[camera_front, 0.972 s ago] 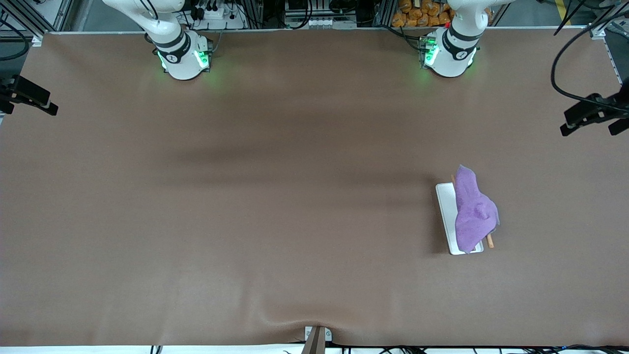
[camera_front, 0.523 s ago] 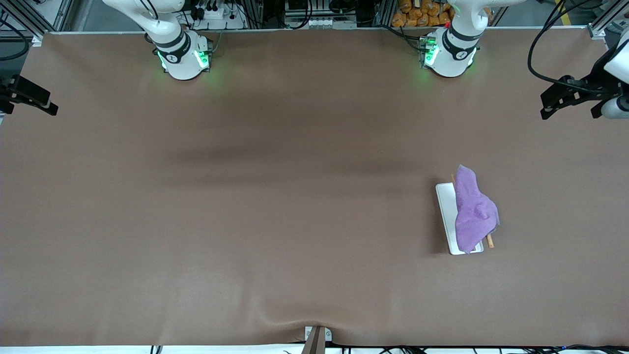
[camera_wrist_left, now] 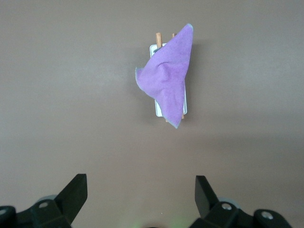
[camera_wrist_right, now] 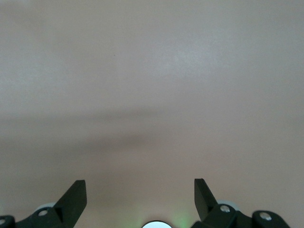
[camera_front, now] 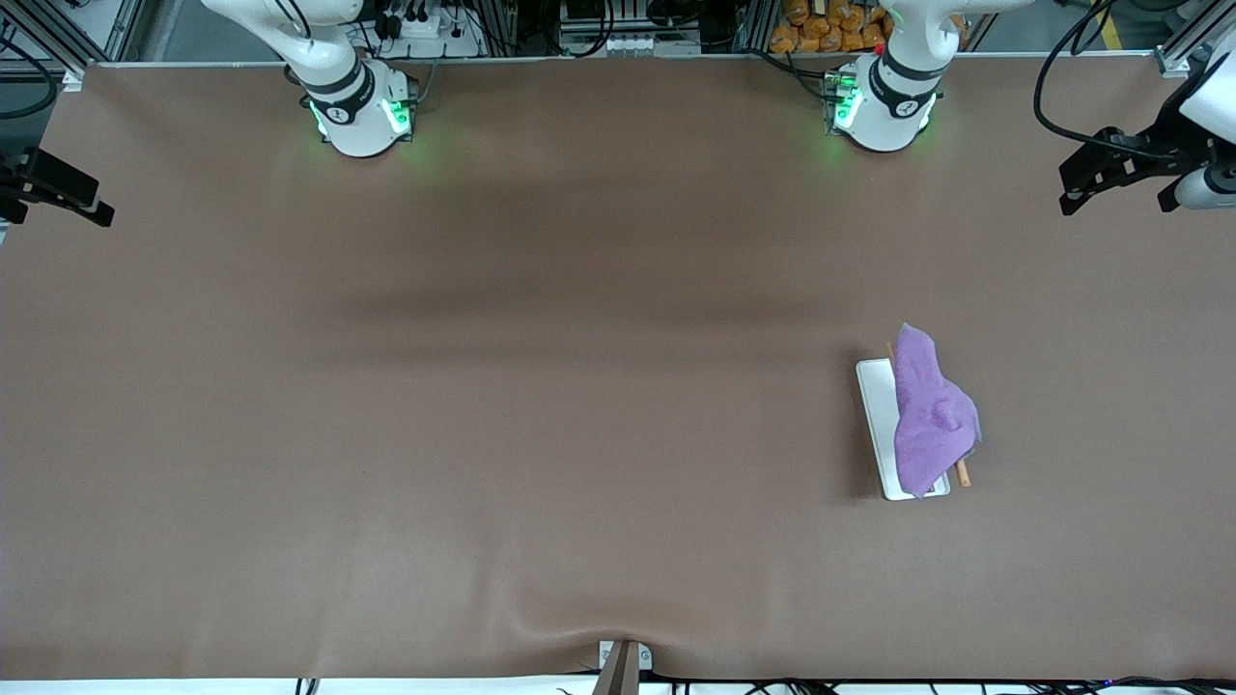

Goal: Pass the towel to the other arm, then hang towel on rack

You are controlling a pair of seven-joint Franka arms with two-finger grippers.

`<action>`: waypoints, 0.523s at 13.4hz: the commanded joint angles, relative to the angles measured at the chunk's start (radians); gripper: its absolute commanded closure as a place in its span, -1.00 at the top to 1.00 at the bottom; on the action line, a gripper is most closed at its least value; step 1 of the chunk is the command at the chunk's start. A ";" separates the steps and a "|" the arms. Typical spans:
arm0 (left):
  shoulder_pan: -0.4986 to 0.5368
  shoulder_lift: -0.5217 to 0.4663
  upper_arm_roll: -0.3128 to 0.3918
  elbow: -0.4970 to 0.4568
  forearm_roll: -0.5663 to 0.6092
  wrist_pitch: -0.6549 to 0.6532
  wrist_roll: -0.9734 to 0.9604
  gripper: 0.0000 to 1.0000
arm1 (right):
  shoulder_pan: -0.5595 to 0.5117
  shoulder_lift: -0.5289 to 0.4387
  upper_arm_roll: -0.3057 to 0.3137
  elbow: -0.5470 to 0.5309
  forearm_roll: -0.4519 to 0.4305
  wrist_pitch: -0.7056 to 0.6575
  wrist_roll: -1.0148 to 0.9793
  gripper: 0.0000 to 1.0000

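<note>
Purple towel (camera_front: pixel 930 415) is lying draped over the rack (camera_front: pixel 881 417) — hanging looks done — while the left claw (camera_wrist_left: pixel 141 195), fingers apart, is pulling away above it; right claw (camera_wrist_right: pixel 140 194) is waiting, spread.

A robotics lab is showing here: two white arm bases (camera_front: pixel 357 111) with glowing green lights are standing bolted along one edge of a wide brown-covered table (camera_front: pixel 483 386), while aluminium framing (camera_front: pixel 39 39), power strips and tangled black cables (camera_front: pixel 599 29) are crowding the floor past that edge, like a test bench.
</note>
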 commanded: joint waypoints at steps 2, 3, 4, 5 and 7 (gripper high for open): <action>-0.016 -0.027 0.024 -0.020 -0.002 -0.008 -0.006 1.00 | -0.024 -0.009 0.016 0.004 0.009 -0.009 0.011 1.00; -0.016 -0.027 0.038 -0.020 -0.029 -0.016 -0.007 1.00 | -0.024 -0.009 0.016 0.004 0.009 -0.009 0.011 1.00; -0.018 -0.027 0.049 -0.020 -0.041 -0.018 -0.012 1.00 | -0.024 -0.009 0.016 0.004 0.009 -0.009 0.011 1.00; -0.024 -0.027 0.049 -0.019 -0.042 -0.018 -0.015 1.00 | -0.024 -0.009 0.016 0.004 0.009 -0.009 0.011 1.00; -0.033 -0.027 0.049 -0.017 -0.042 -0.018 -0.039 1.00 | -0.024 -0.009 0.016 0.004 0.009 -0.009 0.011 1.00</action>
